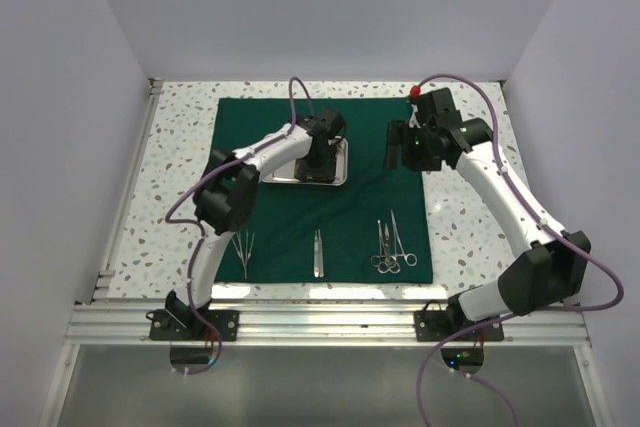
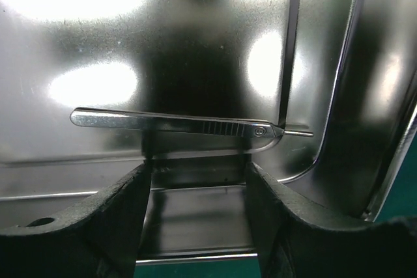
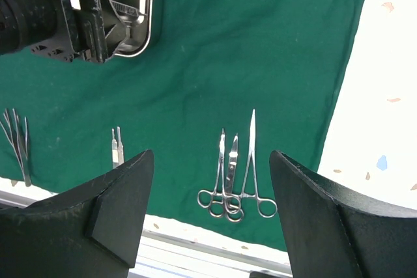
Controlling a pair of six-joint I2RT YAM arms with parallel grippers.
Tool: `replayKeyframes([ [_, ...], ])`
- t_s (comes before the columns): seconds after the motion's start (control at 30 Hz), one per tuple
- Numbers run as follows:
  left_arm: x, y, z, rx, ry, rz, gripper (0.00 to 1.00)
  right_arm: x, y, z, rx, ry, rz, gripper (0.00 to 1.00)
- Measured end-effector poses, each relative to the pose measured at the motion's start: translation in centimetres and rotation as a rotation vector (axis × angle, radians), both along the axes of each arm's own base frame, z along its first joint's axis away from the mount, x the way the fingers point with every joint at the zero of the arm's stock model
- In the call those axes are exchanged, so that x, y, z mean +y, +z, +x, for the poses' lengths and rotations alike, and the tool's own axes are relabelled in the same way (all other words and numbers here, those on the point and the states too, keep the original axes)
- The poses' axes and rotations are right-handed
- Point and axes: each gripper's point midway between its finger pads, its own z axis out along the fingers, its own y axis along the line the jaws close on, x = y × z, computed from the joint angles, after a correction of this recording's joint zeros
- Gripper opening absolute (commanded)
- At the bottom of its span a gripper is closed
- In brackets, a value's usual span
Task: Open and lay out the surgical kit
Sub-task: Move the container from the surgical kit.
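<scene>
The dark green cloth (image 1: 300, 212) lies spread flat on the table. The shiny steel tray (image 1: 340, 177) sits on its far middle. My left gripper (image 1: 322, 150) is open and low over the tray. In the left wrist view it (image 2: 197, 168) straddles the tray floor (image 2: 98, 43), just short of a flat steel scalpel handle (image 2: 176, 124) lying in the tray. My right gripper (image 1: 400, 147) is open and empty, raised above the cloth's right part. Below it (image 3: 210, 161) lie scissor-handled clamps (image 3: 236, 174).
Along the cloth's near edge lie tweezers (image 1: 243, 250), two scalpel handles and the clamps (image 1: 390, 245). A speckled tabletop (image 1: 470, 237) surrounds the cloth. An aluminium rail (image 1: 330, 312) runs along the near edge. White walls enclose three sides.
</scene>
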Motion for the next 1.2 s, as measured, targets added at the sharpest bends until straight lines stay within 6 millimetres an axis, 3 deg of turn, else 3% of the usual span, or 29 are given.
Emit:
replayKeyframes([
  [0.13, -0.3, -0.1, 0.2, -0.006, 0.030, 0.010, 0.64, 0.0, -0.1, 0.1, 0.003, 0.003, -0.004, 0.75],
  [0.43, -1.3, -0.1, 4.4, -0.077, 0.068, 0.022, 0.62, 0.2, -0.4, 0.7, 0.014, 0.006, -0.009, 0.75],
  [0.9, 2.2, 0.3, 9.2, -0.145, 0.178, -0.005, 0.58, 0.5, -1.2, 1.4, 0.041, 0.006, -0.017, 0.75],
  [1.2, 3.2, 0.9, 13.1, -0.225, 0.242, -0.062, 0.55, 0.8, -0.6, 2.7, 0.029, 0.005, -0.022, 0.75],
])
